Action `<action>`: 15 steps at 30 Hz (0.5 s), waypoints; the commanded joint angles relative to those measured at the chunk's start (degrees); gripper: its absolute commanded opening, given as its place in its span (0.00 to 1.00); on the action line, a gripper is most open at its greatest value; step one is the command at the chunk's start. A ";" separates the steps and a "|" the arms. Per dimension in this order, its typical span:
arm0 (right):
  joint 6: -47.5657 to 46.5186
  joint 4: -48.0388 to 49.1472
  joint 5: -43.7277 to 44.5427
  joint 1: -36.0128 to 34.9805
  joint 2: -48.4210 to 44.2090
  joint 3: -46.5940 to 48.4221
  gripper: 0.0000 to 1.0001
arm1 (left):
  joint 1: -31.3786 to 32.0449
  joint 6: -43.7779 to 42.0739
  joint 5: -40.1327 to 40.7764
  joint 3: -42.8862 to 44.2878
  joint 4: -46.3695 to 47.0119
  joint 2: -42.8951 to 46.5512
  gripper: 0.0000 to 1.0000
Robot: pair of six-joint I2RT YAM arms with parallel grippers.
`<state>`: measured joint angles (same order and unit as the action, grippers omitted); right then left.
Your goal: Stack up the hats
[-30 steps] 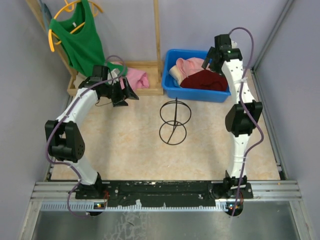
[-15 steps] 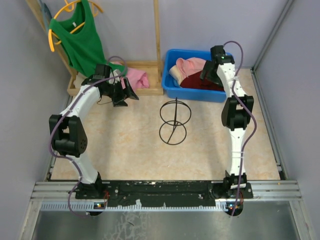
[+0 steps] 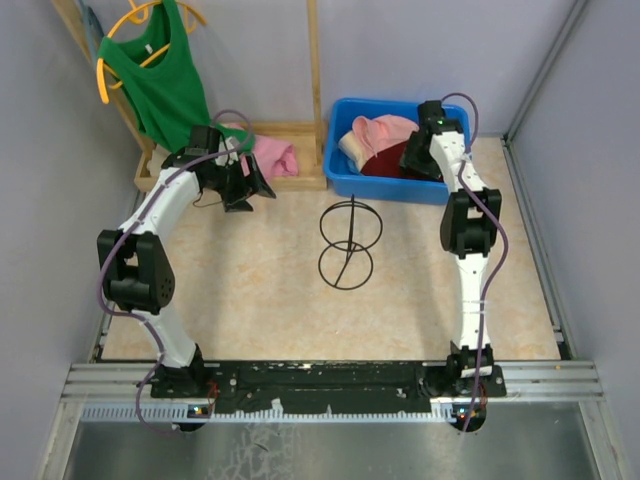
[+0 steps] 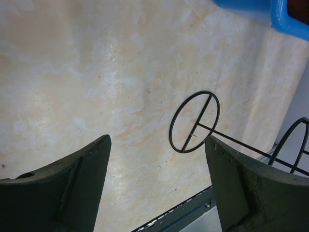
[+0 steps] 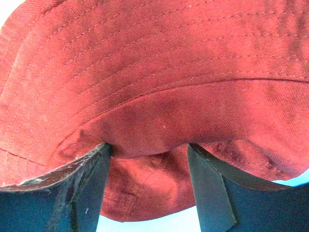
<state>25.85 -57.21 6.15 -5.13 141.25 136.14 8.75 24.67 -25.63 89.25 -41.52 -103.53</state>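
The dark red hat (image 3: 386,164) lies in the blue bin (image 3: 345,176) at the back right, with a pink hat (image 3: 381,129) and a beige hat (image 3: 349,145) behind it. My right gripper (image 3: 415,158) is down in the bin on the dark red hat. In the right wrist view the dark red hat (image 5: 154,72) fills the picture, and my right gripper (image 5: 147,154) stands open, a fold of the hat's cloth bulging between its fingers. My left gripper (image 3: 250,186) hovers open and empty by the wooden rack; under my left gripper (image 4: 157,188) only the floor shows.
A black wire stand (image 3: 350,240) rises mid-floor, its ring (image 4: 194,122) also in the left wrist view. A green sleeveless shirt (image 3: 155,80) hangs at the back left. A bright pink cloth (image 3: 276,156) lies on the wooden rack base (image 3: 295,130).
My right arm has stretched forward and dropped its gripper into the bin onto the dark red hat, and its jaws have narrowed a little. The left arm has barely moved.
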 commanded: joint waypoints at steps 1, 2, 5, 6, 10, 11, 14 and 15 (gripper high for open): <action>-0.76 2.09 1.34 0.29 0.74 0.09 0.60 | 0.17 0.56 1.00 2.21 -1.32 -0.24 0.84; -0.91 2.32 1.64 0.27 0.70 -0.17 0.58 | 0.19 0.56 0.98 2.24 -1.43 -0.27 0.84; -1.14 2.63 2.39 0.29 0.66 -0.52 0.55 | 0.21 0.47 1.06 2.21 -1.63 0.07 0.84; -1.15 2.70 2.45 0.29 0.42 -0.52 0.52 | 0.21 0.47 1.03 2.20 -1.69 0.20 0.84; -1.09 2.91 2.81 0.29 -2.00 -0.74 0.17 | 0.21 0.42 1.01 2.30 -1.92 1.13 0.84; -1.04 2.85 2.89 0.29 -2.96 -0.71 0.08 | 0.21 0.39 0.97 2.28 -1.98 1.35 0.84; -0.98 2.28 2.43 0.23 -7.04 -0.42 0.03 | 0.21 0.39 0.61 2.57 -2.21 2.11 0.84; -1.03 1.88 2.34 0.15 -8.47 -0.17 0.03 | 0.21 0.45 0.58 2.56 -2.25 2.41 0.84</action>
<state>25.63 -54.83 6.81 -5.15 141.49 135.37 8.75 24.69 -25.02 89.73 -42.70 -103.50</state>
